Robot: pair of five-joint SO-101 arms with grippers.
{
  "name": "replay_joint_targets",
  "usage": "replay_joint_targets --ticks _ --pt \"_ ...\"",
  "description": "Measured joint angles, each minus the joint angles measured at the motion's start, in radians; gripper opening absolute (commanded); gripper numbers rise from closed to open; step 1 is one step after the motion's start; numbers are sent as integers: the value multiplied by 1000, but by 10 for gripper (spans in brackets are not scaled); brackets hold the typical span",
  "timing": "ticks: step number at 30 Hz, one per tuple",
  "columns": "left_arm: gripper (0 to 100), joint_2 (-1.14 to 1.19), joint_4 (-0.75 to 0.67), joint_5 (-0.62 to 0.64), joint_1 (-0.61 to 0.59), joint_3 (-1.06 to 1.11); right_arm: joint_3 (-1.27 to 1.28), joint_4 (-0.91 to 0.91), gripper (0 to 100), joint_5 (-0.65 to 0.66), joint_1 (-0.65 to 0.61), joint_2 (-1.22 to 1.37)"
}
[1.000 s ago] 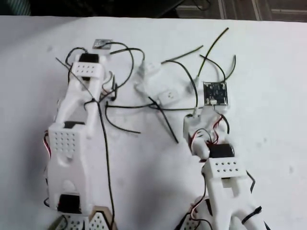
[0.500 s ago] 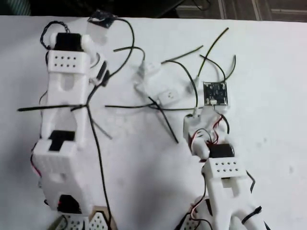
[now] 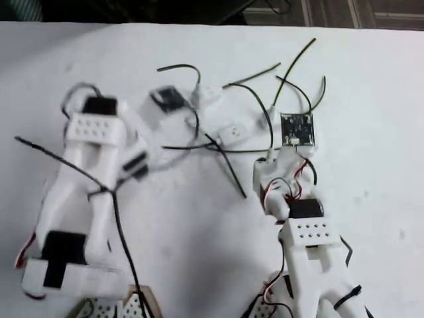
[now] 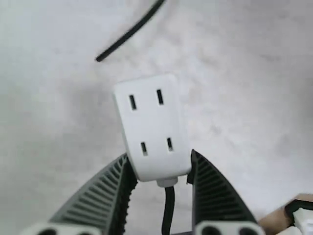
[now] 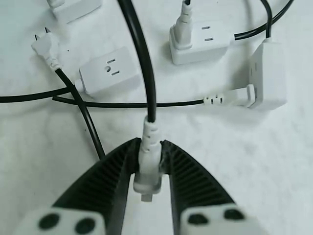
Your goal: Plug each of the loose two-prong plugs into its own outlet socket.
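Observation:
My left gripper (image 4: 159, 161) is shut on the cord end of a white outlet socket (image 4: 151, 127), which has two pairs of slots facing the left wrist camera and hangs over the white table. My right gripper (image 5: 149, 144) is shut on a white two-prong plug (image 5: 148, 156), and its black cord (image 5: 139, 58) runs away across the table. A loose plug (image 5: 44, 46) lies beside a single white socket (image 5: 105, 68). Two other sockets (image 5: 203, 41) (image 5: 266, 73) each have a plug in them. In the high view the left arm (image 3: 99, 132) leans toward the socket cluster (image 3: 232, 132).
Black cords (image 3: 291, 66) loop over the middle and back of the white table (image 3: 371, 79). The right arm (image 3: 291, 199) stands just in front of the sockets. A cable (image 3: 59, 162) drapes over the left arm. The table's right side is bare.
The left arm has swung from the back left corner toward the middle, drawing its gripper toward the front, still left of the socket cluster. The right arm has kept still.

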Motion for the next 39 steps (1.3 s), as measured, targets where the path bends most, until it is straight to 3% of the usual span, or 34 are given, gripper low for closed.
replay_joint_targets --ticks 8,13,22,29,33,39 --pt "42 -169 -244 -14 160 480 0 0 17 0 0 0" --pt "247 -183 -272 61 160 511 0 0 17 0 0 0" --pt "255 -192 -261 187 160 486 0 0 18 0 0 0" --pt "255 -192 -153 296 112 338 0 5 18 0 -3 -64" --pt "197 -192 -140 397 28 244 0 95 18 0 -66 -183" --pt "128 -192 -138 434 -26 144 0 230 18 0 -167 -434"
